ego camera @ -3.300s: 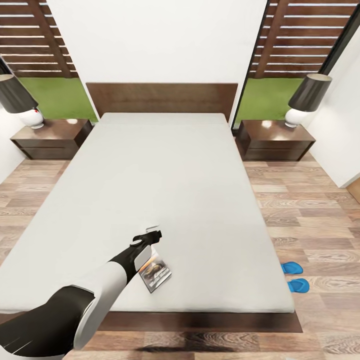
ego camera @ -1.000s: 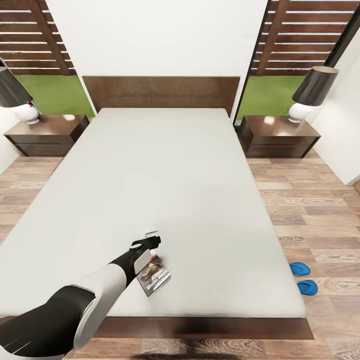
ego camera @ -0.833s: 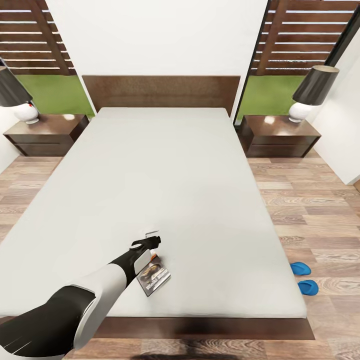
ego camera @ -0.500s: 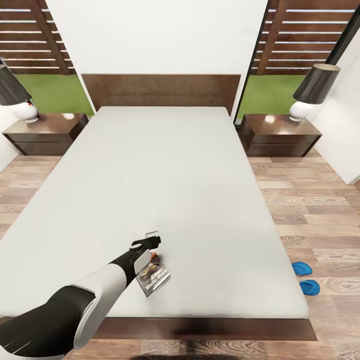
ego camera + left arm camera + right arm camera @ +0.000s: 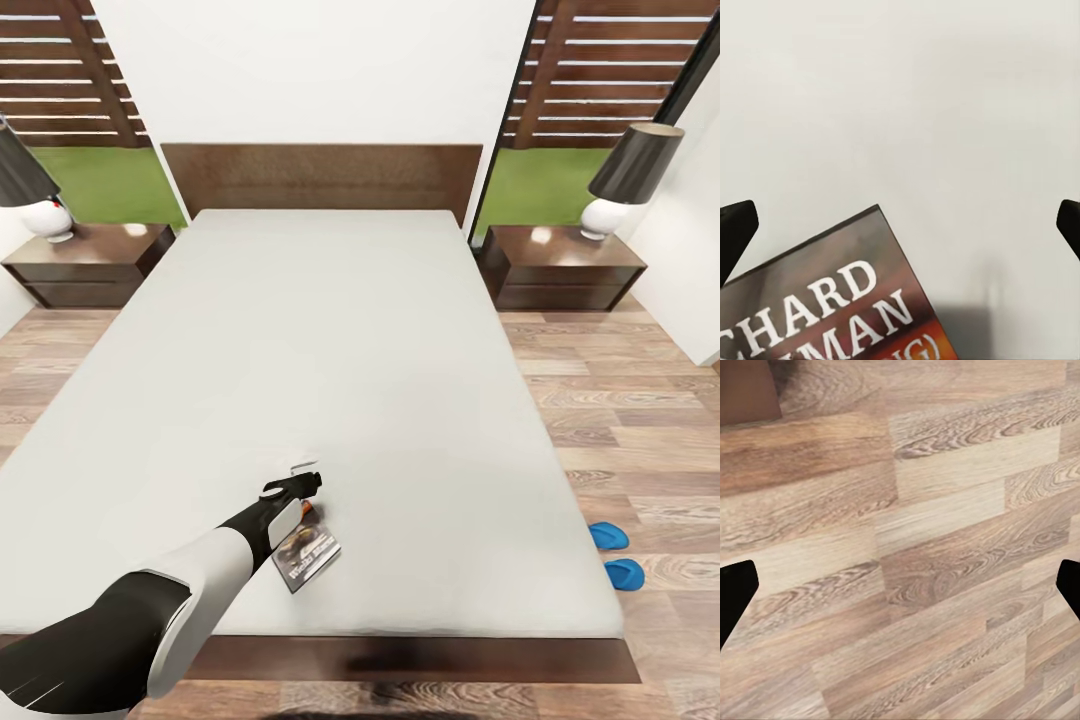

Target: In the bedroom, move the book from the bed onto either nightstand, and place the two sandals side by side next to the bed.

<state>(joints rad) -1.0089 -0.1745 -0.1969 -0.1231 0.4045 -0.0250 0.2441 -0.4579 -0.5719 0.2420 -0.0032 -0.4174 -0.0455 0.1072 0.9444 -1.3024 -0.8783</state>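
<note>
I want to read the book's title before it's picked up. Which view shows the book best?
The left wrist view: the book is close, with large white lettering readable, though cropped at the frame's edge. The head view shows the book lying on the bed near the left hand, but small and partly hidden by the arm.

The head camera looks down along the bed (image 5: 350, 380) from its foot; the left wrist camera hovers close over that mattress (shared), the right faces the floor (image 5: 915, 547).

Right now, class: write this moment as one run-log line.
left gripper: open, above book | book: flat on bed | sandals: on floor beside bed | right gripper: open, over floor
</note>
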